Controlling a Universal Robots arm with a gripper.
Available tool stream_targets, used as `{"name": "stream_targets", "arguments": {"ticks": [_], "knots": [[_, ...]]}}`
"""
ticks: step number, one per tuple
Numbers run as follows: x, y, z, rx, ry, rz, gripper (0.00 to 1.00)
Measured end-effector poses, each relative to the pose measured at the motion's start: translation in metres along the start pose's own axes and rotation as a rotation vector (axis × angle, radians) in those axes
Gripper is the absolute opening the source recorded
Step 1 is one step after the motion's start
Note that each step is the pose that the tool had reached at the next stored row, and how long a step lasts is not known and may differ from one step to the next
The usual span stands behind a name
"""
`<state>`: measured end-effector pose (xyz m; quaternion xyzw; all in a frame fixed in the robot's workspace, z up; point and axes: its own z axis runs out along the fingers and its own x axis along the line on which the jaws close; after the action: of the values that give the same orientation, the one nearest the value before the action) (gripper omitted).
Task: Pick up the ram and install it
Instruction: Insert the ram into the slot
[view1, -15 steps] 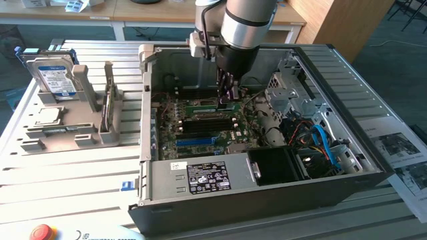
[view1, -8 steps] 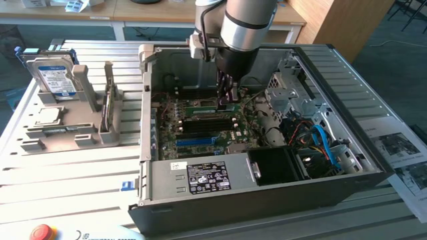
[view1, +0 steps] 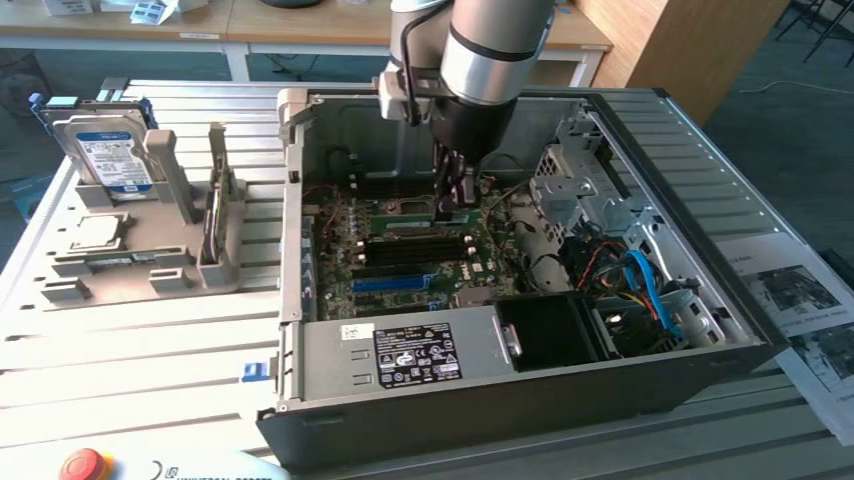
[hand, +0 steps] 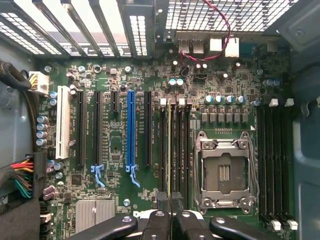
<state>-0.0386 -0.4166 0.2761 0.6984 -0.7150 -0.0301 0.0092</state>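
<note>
In the wrist view the ram (hand: 169, 145) shows edge-on as a thin yellow-green strip. It lies along one of the black memory slots (hand: 181, 150) beside the empty processor socket (hand: 223, 172). My gripper (hand: 170, 201) is shut on the ram near its middle, with a dark fingertip on each side of it. Whether the stick is pressed fully into the slot I cannot tell. In the exterior view my gripper (view1: 454, 200) reaches straight down into the open computer case (view1: 534, 410), over the green motherboard (view1: 400, 270).
Left of the case a grey holder (view1: 147, 265) carries a silver hard drive (view1: 107, 150) and a small square processor chip (view1: 96, 232). A power supply (view1: 400, 352), blue cables (view1: 647, 285) and a drive cage (view1: 587, 185) crowd the case. Papers (view1: 801, 300) lie at the exterior view's right.
</note>
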Motion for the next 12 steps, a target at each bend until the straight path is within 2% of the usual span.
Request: {"name": "stream_targets", "arguments": {"ticks": [12], "knots": [[0.000, -0.0007, 0.0119, 0.0000, 0.0000, 0.000, 0.12]]}}
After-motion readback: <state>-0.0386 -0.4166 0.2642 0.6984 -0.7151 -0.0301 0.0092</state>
